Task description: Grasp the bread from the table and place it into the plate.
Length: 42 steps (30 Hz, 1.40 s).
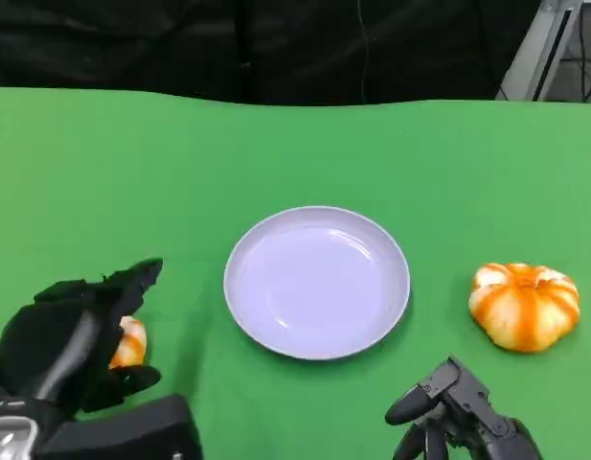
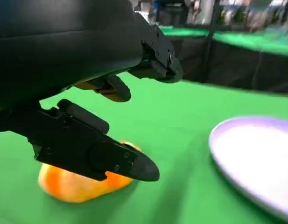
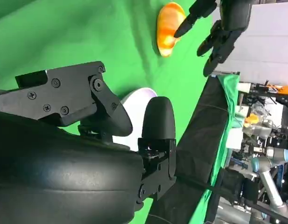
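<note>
A small orange bread (image 1: 130, 342) lies on the green table at the lower left. My left hand (image 1: 70, 340) is over it with its fingers spread around it. In the left wrist view the bread (image 2: 73, 184) rests on the cloth, one finger (image 2: 101, 156) low in front of it and the others above. The right wrist view shows the left hand (image 3: 223, 28) with its fingers apart beside the bread (image 3: 168, 27). The white plate (image 1: 317, 281) sits mid-table with nothing in it. My right hand (image 1: 453, 407) is low at the right, holding nothing.
A round orange-and-white striped bun (image 1: 525, 305) lies to the right of the plate, just beyond my right hand. The green table (image 1: 295, 153) runs back to a dark curtain. A metal stand leg (image 1: 542, 43) is at the far right corner.
</note>
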{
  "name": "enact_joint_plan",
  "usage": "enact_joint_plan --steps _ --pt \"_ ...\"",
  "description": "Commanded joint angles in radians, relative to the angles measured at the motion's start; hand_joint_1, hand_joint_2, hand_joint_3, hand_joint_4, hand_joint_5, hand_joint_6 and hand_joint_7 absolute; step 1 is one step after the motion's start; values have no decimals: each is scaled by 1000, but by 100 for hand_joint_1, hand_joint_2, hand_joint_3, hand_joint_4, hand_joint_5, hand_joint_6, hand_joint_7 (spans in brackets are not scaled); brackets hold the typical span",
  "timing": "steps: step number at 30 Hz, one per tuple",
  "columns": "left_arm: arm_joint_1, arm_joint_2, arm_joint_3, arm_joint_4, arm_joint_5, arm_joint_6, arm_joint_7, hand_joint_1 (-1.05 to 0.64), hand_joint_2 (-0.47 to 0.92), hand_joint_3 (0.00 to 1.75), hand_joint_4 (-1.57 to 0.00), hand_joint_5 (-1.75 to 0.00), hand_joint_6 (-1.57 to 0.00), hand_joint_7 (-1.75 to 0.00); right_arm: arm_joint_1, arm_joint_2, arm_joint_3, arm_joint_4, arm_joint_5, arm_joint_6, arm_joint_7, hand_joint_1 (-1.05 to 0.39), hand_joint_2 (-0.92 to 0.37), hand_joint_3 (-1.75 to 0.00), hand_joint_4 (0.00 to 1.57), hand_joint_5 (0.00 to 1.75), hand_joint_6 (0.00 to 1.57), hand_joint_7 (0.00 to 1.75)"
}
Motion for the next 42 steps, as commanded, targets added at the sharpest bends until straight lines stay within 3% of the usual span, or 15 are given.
enact_joint_plan --steps 1,11,20,22,25,28,32,37,38,40,41,42 --pt "-18 31 -52 -45 94 122 -90 -54 92 6 -37 -20 -30 0 4 -6 -5 -3 8 -2 -4 -5 -92 -118 36 175 16 175" --pt "-165 22 -180 61 251 379 -300 -59 91 2 -35 -15 -26 0 7 -3 -3 -3 -5 -4 -14 -4 -92 -118 37 175 16 175" --pt "-301 10 -250 361 240 462 -228 -59 91 0 -48 -25 -31 -2 8 -3 0 -6 -4 -1 -13 -5 -92 -118 37 175 16 175" --pt "-319 12 -259 404 225 464 -208 -57 91 0 -47 -43 -34 -1 7 -4 1 -5 -6 -3 -14 -5 -92 -118 37 175 16 175" --pt "-351 21 -279 493 197 460 -188 -54 92 1 -37 -90 -39 -1 9 -3 2 -12 -6 4 -15 -5 -92 -117 37 175 16 175" --pt "-377 36 -313 574 184 449 -176 -53 92 7 -41 -105 -51 -6 8 -5 1 -8 2 -5 -12 -5 -92 -117 37 175 16 175" --pt "-374 58 -334 579 136 410 -187 -51 92 20 -71 -159 -71 -13 12 -5 2 -12 -2 -1 -14 -5 -92 -117 38 175 16 175" --pt "-365 72 -352 558 109 408 -166 -51 92 27 -81 -170 -82 -18 15 -4 2 -17 -2 6 -14 -6 -92 -116 38 175 16 175" --pt "-330 78 -336 510 88 378 -109 -50 92 27 -81 -171 -85 -19 14 -3 3 -16 -3 4 -15 -6 -92 -116 38 175 16 175" --pt "-277 90 -313 439 54 324 -10 -45 92 29 -79 -174 -77 -59 12 -3 3 -14 -8 1 -18 -5 -92 -117 38 175 16 175" --pt "-253 96 -304 406 43 303 32 -42 92 27 -80 -174 -67 -100 11 -4 3 -14 -13 1 -20 -5 -92 -117 38 175 16 175" --pt "-241 101 -300 389 36 293 54 -42 92 28 -79 -174 -62 -116 10 -4 3 -15 -17 2 -21 -5 -92 -117 38 175 16 175"
